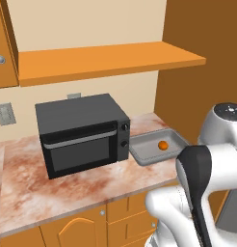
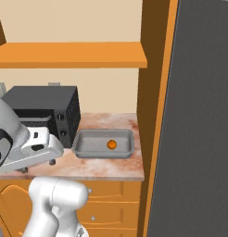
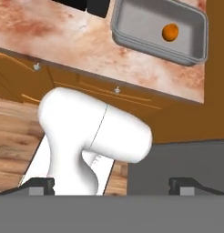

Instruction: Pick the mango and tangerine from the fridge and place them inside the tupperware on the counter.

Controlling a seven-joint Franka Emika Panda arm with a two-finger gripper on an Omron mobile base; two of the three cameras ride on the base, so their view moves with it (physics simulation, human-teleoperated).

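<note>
Tangerine point(image 1: 163, 145) already lying in the tupperware point(image 1: 144, 155) on the worktop point(image 1: 24, 188); fingers point(image 3: 40, 183) spread and empty, so by judgement the mango remains to be fetched.

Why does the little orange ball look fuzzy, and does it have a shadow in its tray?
Left base view: the tangerine is small and soft-edged, with a faint dark patch beneath it in the tupperware. Right base view: the tangerine again looks blurry, with even light and no glare. Hand view: it looks bigger and clearer, and the tupperware's inner walls are shaded darker than its floor.
</note>
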